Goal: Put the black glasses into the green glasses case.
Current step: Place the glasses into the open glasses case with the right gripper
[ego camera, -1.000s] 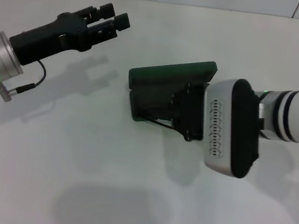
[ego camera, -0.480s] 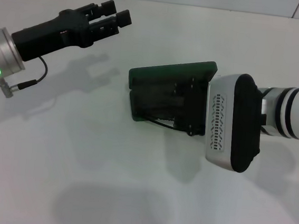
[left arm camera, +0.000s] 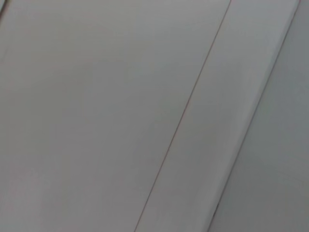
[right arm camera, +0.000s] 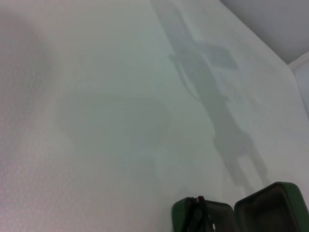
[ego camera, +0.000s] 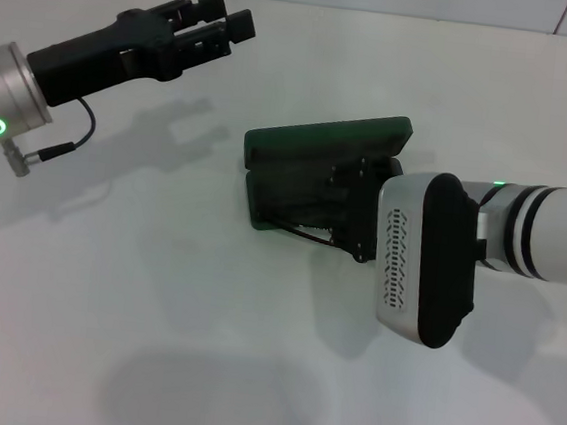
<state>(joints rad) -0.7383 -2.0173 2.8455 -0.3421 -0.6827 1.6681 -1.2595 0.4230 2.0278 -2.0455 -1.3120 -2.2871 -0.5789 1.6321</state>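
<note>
The case [ego camera: 318, 166] lies open on the white worktop [ego camera: 151, 340], lid tilted up on its far side, base tray toward the robot. The right tool [ego camera: 349, 214] is down in the tray, its wrist housing hiding most of what it carries. A thin black temple arm of the glasses [ego camera: 302, 232] pokes out over the tray's near rim; the right wrist view shows the same dark frame at one end of the case [right arm camera: 241, 212], glasses [right arm camera: 199, 215] partly inside. I cannot tell whether the right tool is spread or pinching the frame. The left tool [ego camera: 213, 27] hovers well apart, up near the far edge, its fingers open with nothing between them.

Risks, as I judge them:
- That temple arm seems to overhang the rim; if the glasses are let go like this they may sit crooked, and closing the lid could pinch or bend the arm
- Pulling the tool away could snag the frame and drag it back out
- Nothing steadies the case, so any sideways push may slide it or tip the lid shut on the tool
</note>
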